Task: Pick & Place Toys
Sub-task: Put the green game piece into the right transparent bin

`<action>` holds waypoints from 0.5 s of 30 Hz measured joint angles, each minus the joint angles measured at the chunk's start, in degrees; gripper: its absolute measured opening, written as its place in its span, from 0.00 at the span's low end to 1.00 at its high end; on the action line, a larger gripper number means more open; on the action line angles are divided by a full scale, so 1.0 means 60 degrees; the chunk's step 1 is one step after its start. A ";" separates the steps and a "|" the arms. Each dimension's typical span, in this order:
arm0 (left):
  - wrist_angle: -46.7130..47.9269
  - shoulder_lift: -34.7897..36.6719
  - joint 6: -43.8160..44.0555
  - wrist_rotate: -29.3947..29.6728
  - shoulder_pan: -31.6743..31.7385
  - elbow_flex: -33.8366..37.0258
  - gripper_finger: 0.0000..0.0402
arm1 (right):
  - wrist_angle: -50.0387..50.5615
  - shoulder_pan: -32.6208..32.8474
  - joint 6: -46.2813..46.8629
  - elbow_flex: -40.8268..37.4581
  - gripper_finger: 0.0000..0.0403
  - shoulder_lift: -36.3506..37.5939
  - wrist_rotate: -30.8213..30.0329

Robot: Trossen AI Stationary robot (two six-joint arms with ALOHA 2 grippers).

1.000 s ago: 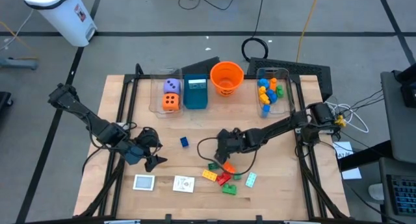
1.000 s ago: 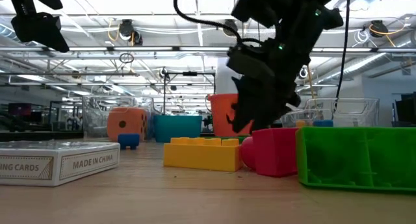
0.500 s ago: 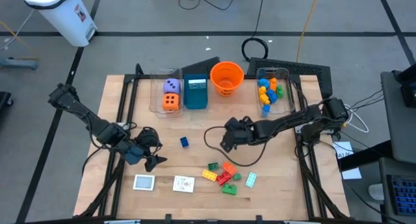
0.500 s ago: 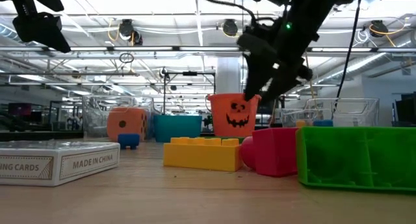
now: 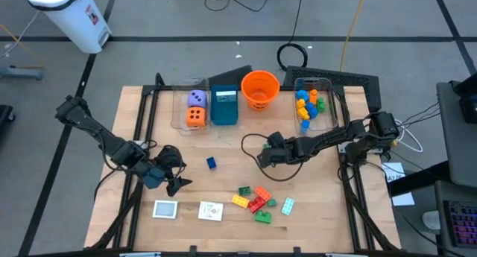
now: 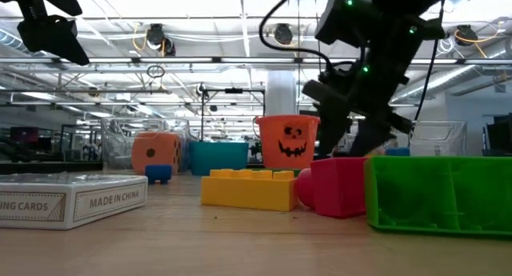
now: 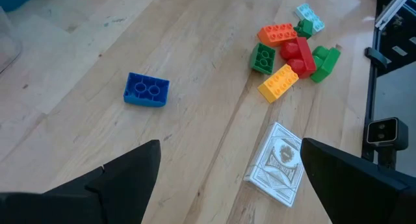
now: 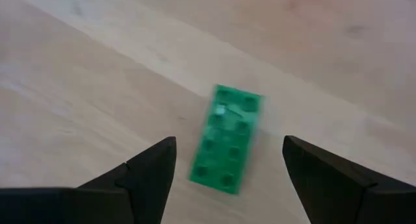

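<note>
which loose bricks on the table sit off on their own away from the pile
The blue brick and a green one: the blue one lies alone left of the table's middle, the green one under the right gripper, while the other loose bricks cluster in the pile nearer the front edge.

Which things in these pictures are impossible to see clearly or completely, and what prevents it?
- Low view: the near green brick is cut off by the right edge and hides part of the red brick.
- Low view: the card box is cut off by the left edge.
- High view: the binned bricks are too small to count.
- Right wrist view: the green brick on the table is blurred.
</note>
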State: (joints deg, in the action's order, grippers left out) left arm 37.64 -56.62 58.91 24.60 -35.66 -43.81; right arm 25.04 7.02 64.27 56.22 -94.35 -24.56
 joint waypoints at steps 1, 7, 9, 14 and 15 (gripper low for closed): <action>0.0002 0.0000 0.0027 0.0000 0.0000 0.0000 0.94 | -0.0300 0.0001 0.0000 -0.0172 0.69 0.0000 0.0112; 0.0008 0.0000 0.0062 0.0004 0.0000 0.0000 0.94 | -0.0748 -0.0003 0.0415 -0.0721 0.69 0.0004 0.0143; 0.0005 0.0000 0.0066 0.0018 0.0028 0.0000 0.94 | -0.0760 0.0001 0.0424 -0.0862 0.69 0.0004 0.0144; -0.0013 0.0000 0.0095 0.0025 0.0237 0.0000 0.94 | -0.0657 0.0001 0.0420 -0.1100 0.69 0.0027 0.0117; -0.0015 0.0000 0.0095 0.0026 0.0287 0.0000 0.94 | -0.0573 0.0001 0.0365 -0.1123 0.69 0.0038 0.0132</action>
State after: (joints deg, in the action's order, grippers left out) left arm 37.54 -56.62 59.48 24.76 -33.94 -43.81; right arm 21.60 7.03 66.46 49.48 -94.12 -23.77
